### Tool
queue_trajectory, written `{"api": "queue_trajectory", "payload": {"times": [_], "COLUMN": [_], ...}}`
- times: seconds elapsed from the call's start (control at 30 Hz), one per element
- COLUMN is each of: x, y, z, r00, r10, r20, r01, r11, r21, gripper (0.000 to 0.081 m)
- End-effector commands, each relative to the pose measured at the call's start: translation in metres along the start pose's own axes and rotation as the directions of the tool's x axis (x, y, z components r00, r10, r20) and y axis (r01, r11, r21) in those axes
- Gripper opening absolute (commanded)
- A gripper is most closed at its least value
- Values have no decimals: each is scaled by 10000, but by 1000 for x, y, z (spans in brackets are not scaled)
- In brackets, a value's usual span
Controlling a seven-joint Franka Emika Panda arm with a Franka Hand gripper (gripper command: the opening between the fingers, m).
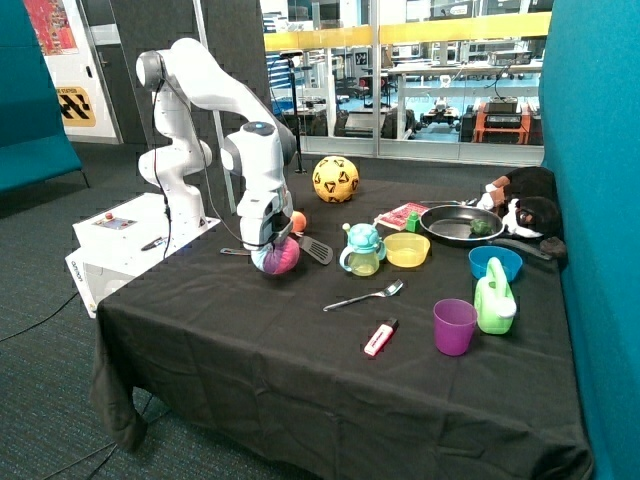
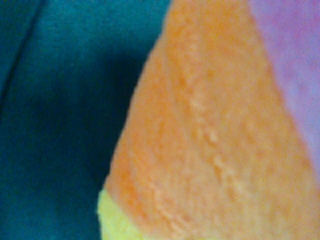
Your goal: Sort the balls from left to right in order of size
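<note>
There are three balls at the black table (image 1: pixel 250 340): a small orange ball (image 1: pixel 298 220), a soft ball (image 1: pixel 278 257) in pink, purple and teal, and a big yellow ball (image 1: pixel 335 179) with black marks. The gripper (image 1: pixel 268 243) is down on top of the soft ball, pressed right against it near the table's edge closest to the robot base; whether the fingers are clamped or spread cannot be told, since the ball and the hand hide them. The wrist view is filled with soft fabric panels (image 2: pixel 210 140) in orange, purple, teal and a bit of yellow, so the camera is almost touching the soft ball. The orange ball lies just behind the soft ball, partly hidden by the arm (image 1: pixel 215 85). The yellow ball stands well apart from both, toward the far edge of the table. One black spatula (image 1: pixel 312 250) lies just beside the soft ball. Elsewhere there is one sippy cup (image 1: pixel 362 250), one yellow bowl (image 1: pixel 407 249), one blue bowl (image 1: pixel 495 262), one fork (image 1: pixel 365 296), one purple cup (image 1: pixel 454 326), one green watering can (image 1: pixel 495 303), one frying pan (image 1: pixel 460 223) with a small green thing (image 1: pixel 481 226) in it, one marker (image 1: pixel 380 338) and one plush toy (image 1: pixel 528 210).
</note>
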State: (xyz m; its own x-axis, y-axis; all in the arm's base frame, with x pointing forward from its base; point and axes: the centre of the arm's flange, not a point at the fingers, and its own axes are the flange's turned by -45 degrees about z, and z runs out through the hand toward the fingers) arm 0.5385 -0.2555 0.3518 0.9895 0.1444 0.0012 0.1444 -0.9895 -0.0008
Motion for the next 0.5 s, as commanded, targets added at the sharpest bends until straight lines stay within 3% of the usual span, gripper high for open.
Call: {"api": "queue_trajectory", "payload": {"times": [0.0, 0.47], "x": [2, 8], "y": [-12, -52], "z": [-21, -47], "r00": [9992, 9907], "r10": [-411, -1364], "r20": [13, 13], "r01": [411, 1364], "r11": [9992, 9907], "r21": [-7, -6], "gripper": [0, 0]}}
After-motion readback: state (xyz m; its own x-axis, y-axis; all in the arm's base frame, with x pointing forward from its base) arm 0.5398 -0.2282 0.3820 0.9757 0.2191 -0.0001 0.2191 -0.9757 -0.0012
